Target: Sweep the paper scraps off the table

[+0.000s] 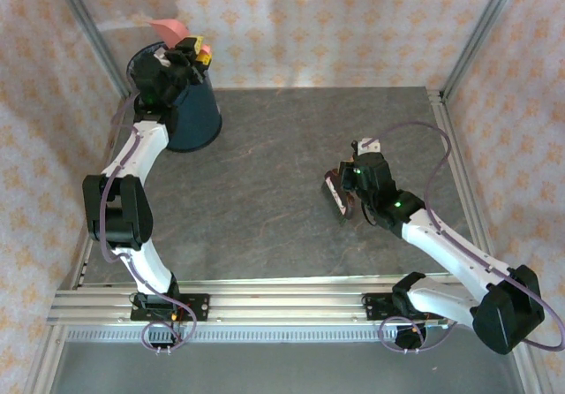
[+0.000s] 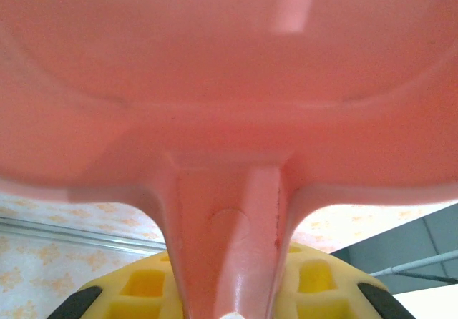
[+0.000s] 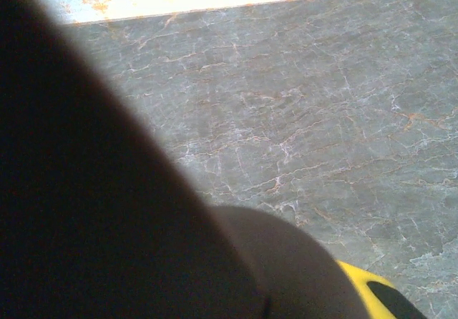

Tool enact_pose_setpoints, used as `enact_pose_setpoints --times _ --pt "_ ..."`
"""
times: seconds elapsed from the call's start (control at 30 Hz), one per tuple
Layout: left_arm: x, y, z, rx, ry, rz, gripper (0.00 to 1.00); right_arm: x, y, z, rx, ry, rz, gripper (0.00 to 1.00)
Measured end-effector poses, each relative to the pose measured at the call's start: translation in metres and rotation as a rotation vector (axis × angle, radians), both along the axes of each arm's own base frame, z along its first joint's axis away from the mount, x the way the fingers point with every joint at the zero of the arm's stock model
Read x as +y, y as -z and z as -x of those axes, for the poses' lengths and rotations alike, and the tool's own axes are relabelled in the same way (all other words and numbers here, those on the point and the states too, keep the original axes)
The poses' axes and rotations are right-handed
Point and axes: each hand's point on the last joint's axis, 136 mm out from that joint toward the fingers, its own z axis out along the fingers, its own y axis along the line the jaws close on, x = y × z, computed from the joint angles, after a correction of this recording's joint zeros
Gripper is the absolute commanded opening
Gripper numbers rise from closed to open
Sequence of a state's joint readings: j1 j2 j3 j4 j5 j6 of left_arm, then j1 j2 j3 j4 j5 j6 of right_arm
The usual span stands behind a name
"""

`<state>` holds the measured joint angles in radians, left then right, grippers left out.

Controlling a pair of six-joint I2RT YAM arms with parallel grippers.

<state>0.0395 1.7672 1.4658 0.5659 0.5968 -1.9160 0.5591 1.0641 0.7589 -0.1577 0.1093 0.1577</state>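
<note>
dustpan clamped in l gripper over blue bin, r gripper clamping dark brush above table

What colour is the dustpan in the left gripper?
The dustpan is pink, best seen in the left wrist view.

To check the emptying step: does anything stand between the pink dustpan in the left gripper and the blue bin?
Nothing visible does. The pink dustpan, held by the left gripper, hangs just above the blue bin, with no object between them. The right gripper and its brush are far off, over the middle of the table.
</note>
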Motion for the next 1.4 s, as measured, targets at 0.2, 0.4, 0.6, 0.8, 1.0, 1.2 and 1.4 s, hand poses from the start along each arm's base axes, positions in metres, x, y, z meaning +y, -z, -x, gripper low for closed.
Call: enact_pose_setpoints --times 0.2,0.4,0.6,0.8,1.0,1.2,1.4 --pt "0.001 -0.004 0.002 -0.012 0.000 0.037 0.00 0.000 0.000 0.000 0.001 -0.002 -0.001 0.00" --pt "0.001 -0.012 0.006 -0.029 0.000 0.022 0.00 0.000 0.000 0.000 0.001 -0.001 -0.001 0.00" --pt "-0.003 -0.019 0.019 -0.032 0.002 -0.083 0.00 0.001 0.000 0.000 0.003 -0.001 -0.005 0.00" --pt "-0.010 -0.016 0.034 -0.014 0.027 -0.222 0.00 0.001 0.000 0.000 0.004 0.000 -0.008 0.00" --pt "-0.017 0.003 0.042 0.041 0.071 -0.387 0.00 0.001 0.000 0.000 0.003 0.001 -0.008 0.00" --pt "-0.020 0.015 0.058 0.109 0.118 -0.628 0.00 -0.001 0.001 0.001 0.003 0.007 -0.013 0.00" --pt "-0.034 0.014 0.095 0.111 0.181 -0.893 0.00 -0.004 0.003 0.003 -0.004 0.020 -0.014 0.00"
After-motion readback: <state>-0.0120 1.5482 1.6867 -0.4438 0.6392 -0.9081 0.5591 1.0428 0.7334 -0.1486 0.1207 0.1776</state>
